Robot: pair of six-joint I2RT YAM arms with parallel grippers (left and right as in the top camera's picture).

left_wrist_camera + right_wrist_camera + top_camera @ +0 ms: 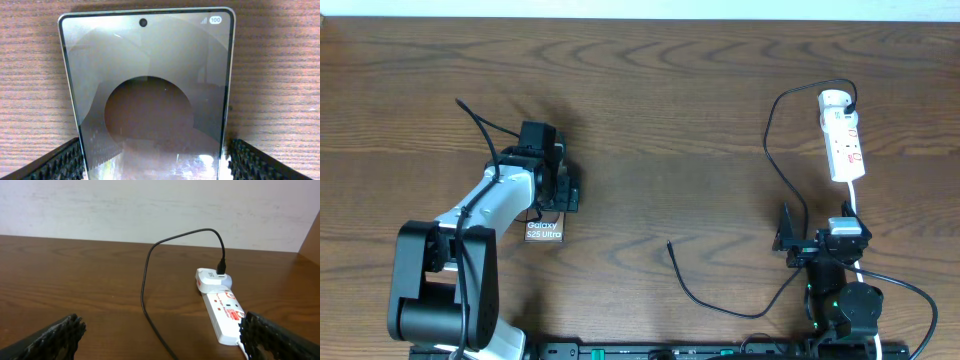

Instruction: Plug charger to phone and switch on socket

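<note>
at left, straddles phone [150,75] lengthwise with left gripper [152,157], cannot tell if clamped; charger tip [669,243] off rightward, right gripper [162,330] agape.

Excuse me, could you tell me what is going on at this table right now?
The left gripper is down over the phone, which lies flat on the table. Its open fingers straddle the handset's sides without clearly clamping it. The right gripper hangs open and empty, facing the socket strip. The charger cable runs from a white adapter plugged into the strip's far end, and its free tip lies on the wood between the arms, not yet in the phone.
</note>
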